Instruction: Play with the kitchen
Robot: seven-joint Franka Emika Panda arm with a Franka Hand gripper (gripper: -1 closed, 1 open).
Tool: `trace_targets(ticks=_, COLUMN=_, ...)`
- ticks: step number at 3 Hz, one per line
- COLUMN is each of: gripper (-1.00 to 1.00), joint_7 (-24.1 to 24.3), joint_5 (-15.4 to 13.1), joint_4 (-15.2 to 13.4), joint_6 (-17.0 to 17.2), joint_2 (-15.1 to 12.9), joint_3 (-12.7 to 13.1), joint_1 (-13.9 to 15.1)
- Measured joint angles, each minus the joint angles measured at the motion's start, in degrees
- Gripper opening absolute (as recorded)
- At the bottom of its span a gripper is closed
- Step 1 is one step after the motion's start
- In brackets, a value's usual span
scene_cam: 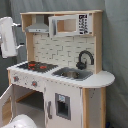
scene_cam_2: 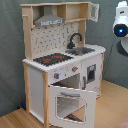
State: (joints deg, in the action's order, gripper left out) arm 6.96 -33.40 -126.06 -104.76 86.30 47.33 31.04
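You're barely started: the tall white-and-light-wood toy kitchen stands on the floor, oven door hanging open, your arm well apart, pincer open.

lab setup: grey curtain backdrop, wood floor, robot arm.
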Motion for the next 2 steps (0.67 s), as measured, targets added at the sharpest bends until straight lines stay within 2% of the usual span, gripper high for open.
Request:
trace_targets(ticks=1, gripper=1.0, joint_7=4.2, joint_5=-0.2, joint_4=-3.3, joint_6=-2.6, joint_2=-1.3, joint_3=-0.2, joint_1=0.0)
trace_targets(ticks=2, gripper=1.0, joint_7=7.1, joint_5=-0.2, joint_4=-6.1, joint_6=-6.8, joint_2=-2.0, joint_3=-1.1, joint_1=0.2)
